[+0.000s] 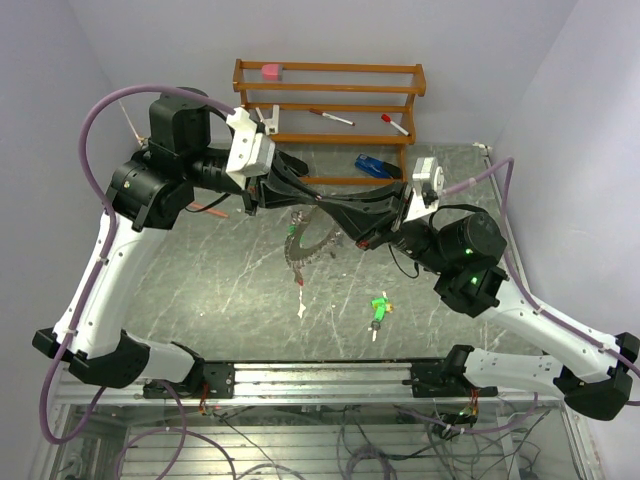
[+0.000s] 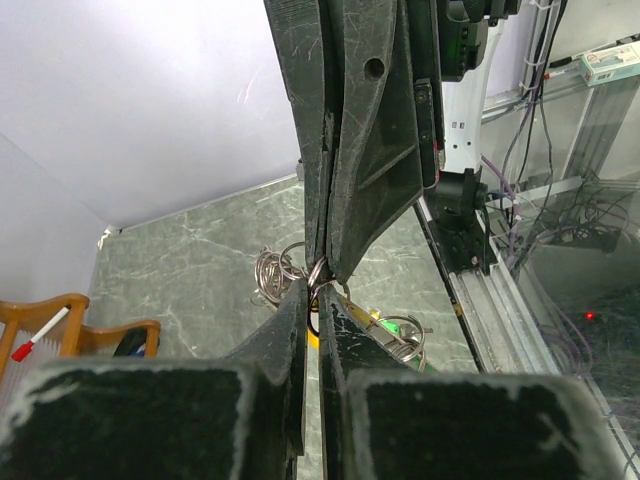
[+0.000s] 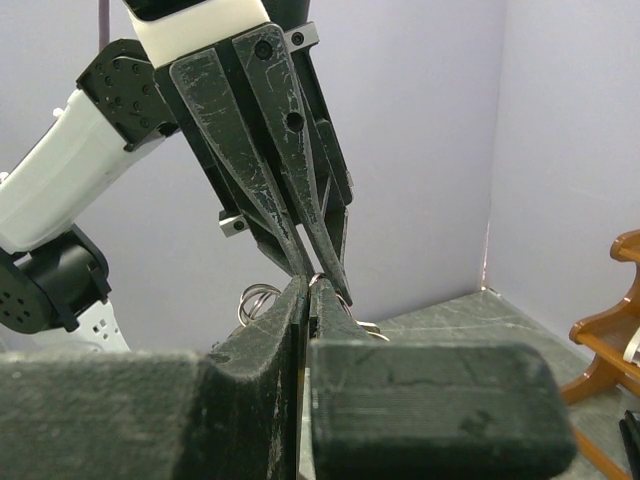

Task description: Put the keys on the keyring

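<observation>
Top external view showed the left gripper [image 1: 316, 199] and the right gripper [image 1: 337, 210] meeting tip to tip above the table [image 1: 190, 300]. They met a little toward 12 o'clock from its middle, with the keyring [image 1: 308, 250] hanging just below them at 6 o'clock.

The likeliest failure was a slip. The wire was thin and the black fingers broad, so any pull by one arm against the other could have drawn it out of a pinch and dropped the keyring onto the table. A twist between the arms could equally have bent the hoop or knocked the fingertips together.

A further hazard lay at 5 o'clock of the keyring, where a green key [image 1: 379, 310] rested on the table well apart from both arms. Fetching it would have meant one gripper letting go, leaving the load swinging from a single hold. A red tag [image 1: 299, 286] showed at 6 o'clock of the hoop; whether it hung there or lay on the table could not be told.

Left wrist view had the left gripper clenched to a sliver on the thin wire at the top of the keyring. The right gripper came down from 12 o'clock, pressed just as tight on the same spot. Right wrist view gave the mirror of it: both pairs of fingers all but touching, nose to nose. Which strand of wire each one gripped was too fine to make out.
</observation>
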### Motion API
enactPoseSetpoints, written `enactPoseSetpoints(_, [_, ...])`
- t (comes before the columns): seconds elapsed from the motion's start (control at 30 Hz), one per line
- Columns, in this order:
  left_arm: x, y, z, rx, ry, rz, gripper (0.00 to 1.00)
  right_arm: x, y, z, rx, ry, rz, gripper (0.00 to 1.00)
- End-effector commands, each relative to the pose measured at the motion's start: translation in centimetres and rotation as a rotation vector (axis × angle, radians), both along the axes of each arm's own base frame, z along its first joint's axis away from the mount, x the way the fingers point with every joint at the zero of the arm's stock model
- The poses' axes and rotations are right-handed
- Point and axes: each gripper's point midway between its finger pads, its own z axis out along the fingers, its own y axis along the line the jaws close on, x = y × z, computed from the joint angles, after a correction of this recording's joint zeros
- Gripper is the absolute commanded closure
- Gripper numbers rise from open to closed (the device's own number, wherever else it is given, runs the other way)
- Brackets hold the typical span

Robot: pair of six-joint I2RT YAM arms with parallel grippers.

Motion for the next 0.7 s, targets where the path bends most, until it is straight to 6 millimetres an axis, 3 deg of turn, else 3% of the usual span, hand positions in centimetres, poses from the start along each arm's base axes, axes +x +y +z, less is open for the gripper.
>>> enactPoseSetpoints(0.0, [-1.1,0.2,0.4,-0.017,-0.006,-0.045,0.93,-0.8,-1.4,3.3,0.081,-0.048,-0.005,1.0])
enactPoseSetpoints(0.17, [-0.9,0.1,0.3,-0.012,0.003,-0.03,0.93,-0.6,-1.8,3.4,0.083,-0.035,-0.028,1.0])
enactPoseSetpoints(0.2, [-0.8,0.2,0.2,-0.01,0.002,-0.024,0.93,-0.6,-1.9,3.3,0.075,-0.03,-0.032,0.94])
enactPoseSetpoints(0.23, [-0.7,0.2,0.1,-0.005,0.002,-0.019,0.93,-0.6,-2.2,3.5,0.071,-0.027,-0.041,0.82])
enactPoseSetpoints(0.4, [-0.2,0.5,-0.7,0.026,-0.027,0.009,0.93,-0.7,-3.8,4.5,0.031,-0.008,-0.085,0.71])
enactPoseSetpoints(0.47, [-0.1,0.6,-1.5,0.055,-0.032,0.021,0.93,-0.6,-4.0,4.6,-0.012,0.01,-0.095,0.6])
enactPoseSetpoints(0.57, [0.2,0.8,-2.8,0.093,-0.036,0.032,0.93,-0.3,-3.6,4.2,-0.115,0.055,-0.101,0.6])
enactPoseSetpoints(0.67, [0.2,1.0,-3.6,0.114,-0.033,0.031,0.93,0.1,-2.1,1.8,-0.27,0.117,-0.075,0.66])
